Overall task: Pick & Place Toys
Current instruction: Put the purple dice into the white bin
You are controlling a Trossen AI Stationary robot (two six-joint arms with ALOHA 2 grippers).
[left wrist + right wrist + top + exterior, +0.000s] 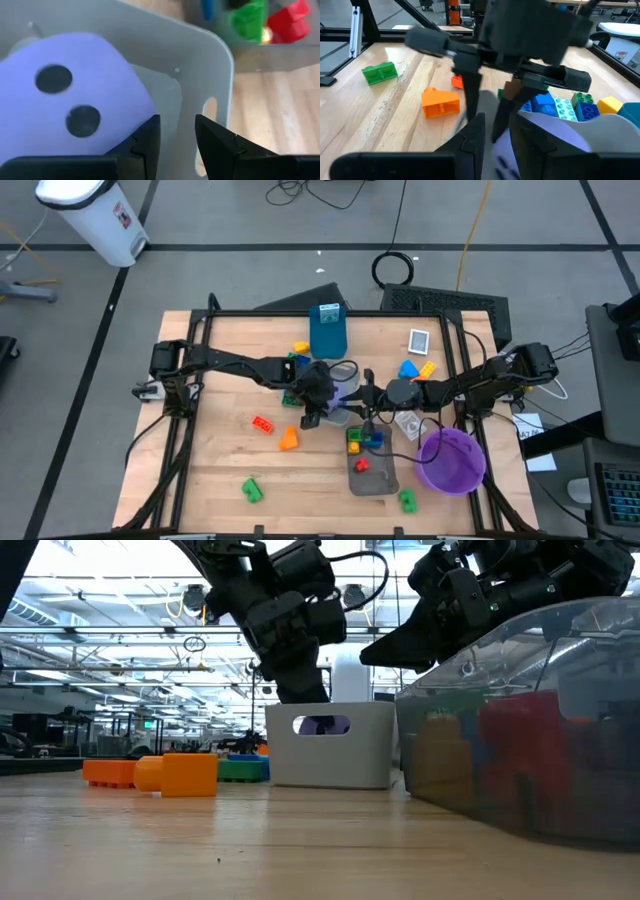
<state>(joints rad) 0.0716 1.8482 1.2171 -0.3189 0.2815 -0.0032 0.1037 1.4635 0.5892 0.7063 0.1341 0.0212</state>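
You see a pale wood-grain table [220, 470] framed in black bars. Both dark arms meet at frame center in the high view.

**Left gripper** [177, 132]: its two matte black fingers stand a narrow gap apart and grip nothing. It hangs over a small light-grey tray [200, 65] of smooth plastic, with rounded corners and an oval handle slot in the wall. In the low view this tray [330, 745] sits at center frame with the left arm directly above it.

**Purple die** [65, 100]: it lies inside the small tray, just beside the left fingers. It is a smooth lavender cube with rounded corners; two black dots show on the visible face. You can see purple through the handle slot in the low view.

**Right gripper** [495, 132]: its fingers are likewise only slightly parted, and nothing is held between them. It sits at center frame in the high view, right of the left gripper, pointing toward it.

**Other toys**
- Orange brick [289, 439]: wedge-like, glossy, left of center in the high view.
- Red brick [263, 423]: studded, just left of the orange one.
- Green brick [251, 490]: lower left of the table.
- Second green brick [407, 500]: lower right, beside the bowl.
- A second, translucent grey tray [375, 475], below center, holds red, yellow, green and blue bricks.

**Bowl** [452, 460]: round, purple, glossy, at lower right.
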